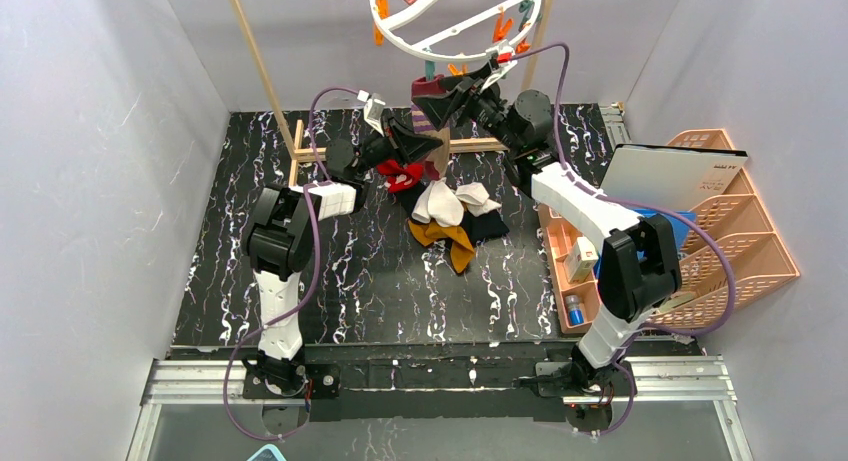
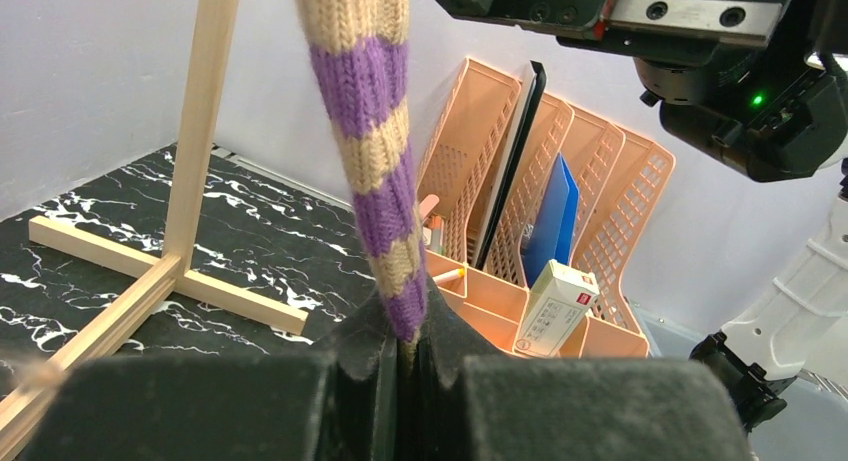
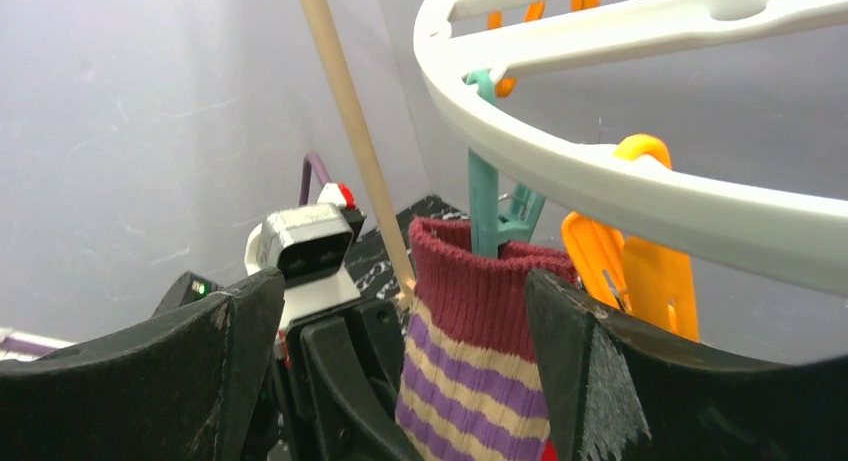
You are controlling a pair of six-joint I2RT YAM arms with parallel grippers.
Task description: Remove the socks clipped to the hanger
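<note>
Striped sock [image 3: 470, 331] hangs clipped to the hanger [image 3: 600, 181]. Left gripper [image 2: 405, 353] pinches it partway down; right gripper [image 3: 400, 326] gapes around its cuff.

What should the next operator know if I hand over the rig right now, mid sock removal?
Left gripper: shut on the middle of the striped sock.
Right gripper: open, jaws either side of that sock's maroon cuff, just under the teal clip pinning it to the hanger.
Done: white, mustard, black and red socks lie in a sock pile on the table.
Left: free the striped sock from the clip. No other clipped sock shows, though the ring is partly out of view.
</note>
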